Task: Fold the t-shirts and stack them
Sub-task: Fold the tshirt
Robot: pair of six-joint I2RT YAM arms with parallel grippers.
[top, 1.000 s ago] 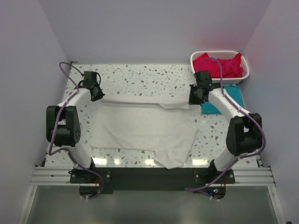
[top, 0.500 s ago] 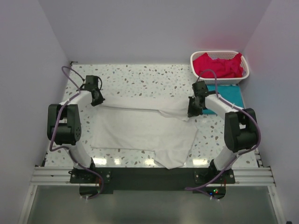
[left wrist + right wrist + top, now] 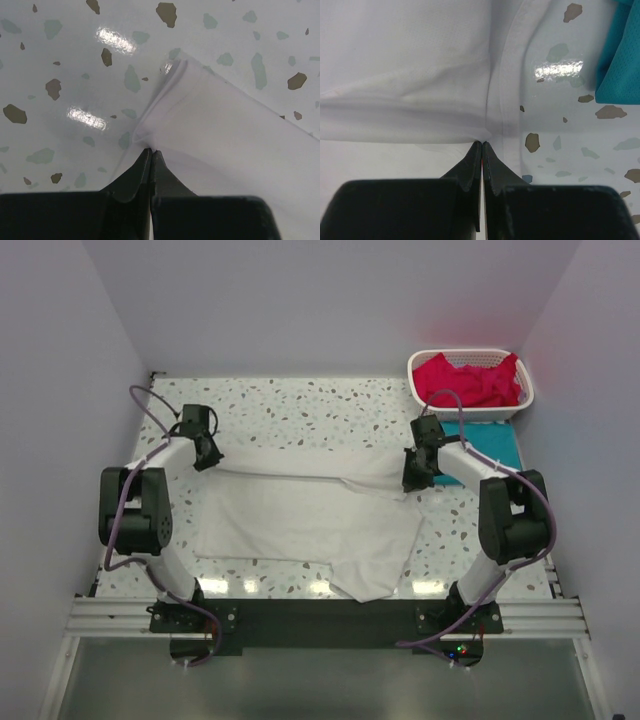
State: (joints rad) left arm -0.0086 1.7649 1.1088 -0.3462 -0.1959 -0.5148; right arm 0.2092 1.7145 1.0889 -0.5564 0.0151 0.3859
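Observation:
A white t-shirt [image 3: 300,515] lies spread over the middle of the speckled table, with one flap hanging toward the near edge. My left gripper [image 3: 205,455] is shut on its far left corner; in the left wrist view the gripper [image 3: 151,150] pinches a fold of the white t-shirt [image 3: 230,135] low over the table. My right gripper [image 3: 412,478] is shut on the far right edge; in the right wrist view the gripper [image 3: 482,143] bites the white t-shirt [image 3: 405,60] beside its hem. A folded teal t-shirt [image 3: 492,448] [image 3: 620,60] lies just right of it.
A white lattice basket [image 3: 470,413] stands at the far right corner with red-pink t-shirts [image 3: 465,378] piled in it. Walls close in the table on the left, right and back. Both arm bases sit on the dark rail at the near edge.
Both grippers have come nearer and lower with the shirt's far edge, the right more than the left. The far edge now lies flatter. Little has moved in the last half second.

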